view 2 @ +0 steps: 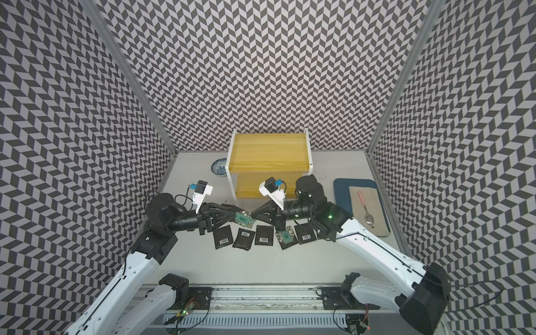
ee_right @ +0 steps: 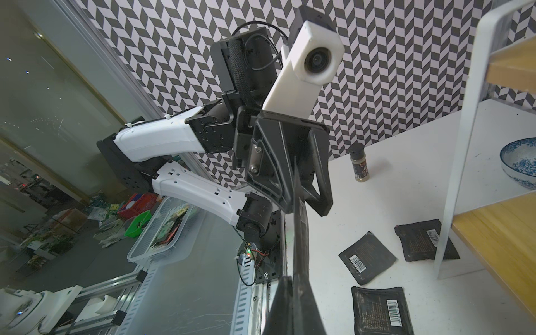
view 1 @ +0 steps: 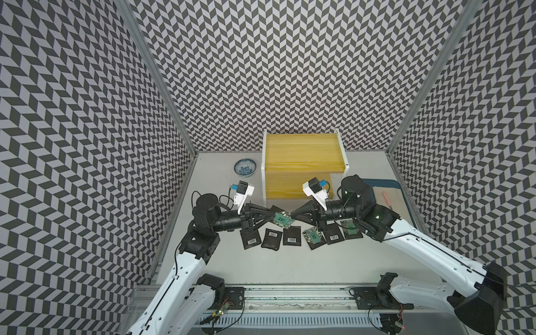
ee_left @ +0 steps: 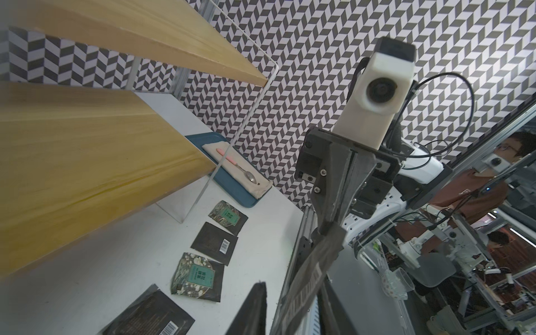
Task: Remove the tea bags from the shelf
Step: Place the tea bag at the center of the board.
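L pincer (view 1: 274, 219) flanks the green-patterned square foil tea bag (view 1: 282, 219), held mid-air; can't tell if it bites yet. R pincer (view 1: 291, 217) is clamped on the opposite edge. IMO L should close fully before R frees.

Yellow two-tier wooden shelf (view 1: 304, 156) is close at 12 o'clock. Flat black barcode sachets (view 1: 272, 237) lie at 6. Bare grey tabletop (view 1: 290, 269) beyond them gives room.

Black tea bags (ee_left: 214, 244) in front of shelf (ee_left: 87, 162): white barcode labels, digits illegible. Patterned tea bag (ee_left: 197, 274) there: green panel, seemingly Chinese characters, unreadable.
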### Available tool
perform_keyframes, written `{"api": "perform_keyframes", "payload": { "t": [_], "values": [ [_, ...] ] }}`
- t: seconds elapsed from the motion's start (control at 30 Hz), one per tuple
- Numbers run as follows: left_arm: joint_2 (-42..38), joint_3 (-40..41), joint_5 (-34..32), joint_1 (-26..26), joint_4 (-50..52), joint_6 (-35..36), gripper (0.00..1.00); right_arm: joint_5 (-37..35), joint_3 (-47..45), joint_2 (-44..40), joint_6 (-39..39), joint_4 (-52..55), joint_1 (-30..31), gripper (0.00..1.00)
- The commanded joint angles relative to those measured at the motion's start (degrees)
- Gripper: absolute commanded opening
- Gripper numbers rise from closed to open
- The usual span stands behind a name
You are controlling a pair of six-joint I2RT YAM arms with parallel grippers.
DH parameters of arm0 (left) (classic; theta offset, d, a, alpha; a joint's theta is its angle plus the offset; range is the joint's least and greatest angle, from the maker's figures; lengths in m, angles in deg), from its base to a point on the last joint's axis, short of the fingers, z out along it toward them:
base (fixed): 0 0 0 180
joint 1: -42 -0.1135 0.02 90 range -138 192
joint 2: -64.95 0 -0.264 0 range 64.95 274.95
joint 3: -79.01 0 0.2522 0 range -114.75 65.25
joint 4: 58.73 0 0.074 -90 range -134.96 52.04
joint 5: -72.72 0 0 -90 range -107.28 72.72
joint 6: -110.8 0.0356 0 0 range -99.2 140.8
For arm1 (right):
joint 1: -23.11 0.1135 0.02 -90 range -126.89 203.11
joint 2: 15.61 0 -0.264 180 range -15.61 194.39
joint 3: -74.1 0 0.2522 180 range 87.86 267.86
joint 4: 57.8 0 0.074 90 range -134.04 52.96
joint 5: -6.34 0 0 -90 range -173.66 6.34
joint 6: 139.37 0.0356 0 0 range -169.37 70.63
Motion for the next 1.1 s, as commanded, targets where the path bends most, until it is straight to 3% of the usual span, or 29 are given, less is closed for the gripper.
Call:
{"api": "perform_keyframes", "payload": {
  "t": [0.0, 0.1, 0.2, 0.33, 0.53, 0.83, 1.07],
  "values": [
    [-0.6, -0.3, -1.8, 0.2, 0.7, 1.2, 0.24, -0.3, 1.9, 0.5, 0.8, -2.8, -0.4, 0.06],
    [-0.5, -0.7, -2.7, 0.2, 1.7, 1.7, 0.14, -0.8, 1.8, 0.3, 1.2, -3.1, -0.9, 0.12],
    [-0.5, -1.1, -4.6, 0.2, 3.2, 2.3, 0.01, -2.6, 1.6, 0.0, 1.9, -3.3, -1.8, 0.28],
    [-0.5, -2.7, -9.0, -0.2, 7.6, 3.2, 0.0, -4.0, 1.6, -0.5, 2.6, -3.1, -3.9, 0.44],
    [-1.8, -4.7, -14.1, -3.6, 14.3, 4.0, 0.0, -5.3, 1.4, -2.4, 2.4, -2.9, -7.3, 0.48],
    [-4.1, -4.6, -27.8, -7.6, 26.6, 3.5, 0.0, -6.2, 0.1, -3.1, 2.8, -3.7, -9.8, 0.48],
    [-0.9, -5.7, -37.4, -11.3, 32.6, 3.4, 0.0, -6.5, -0.7, -4.0, 3.8, -5.0, -10.4, 0.48]
  ]
}}
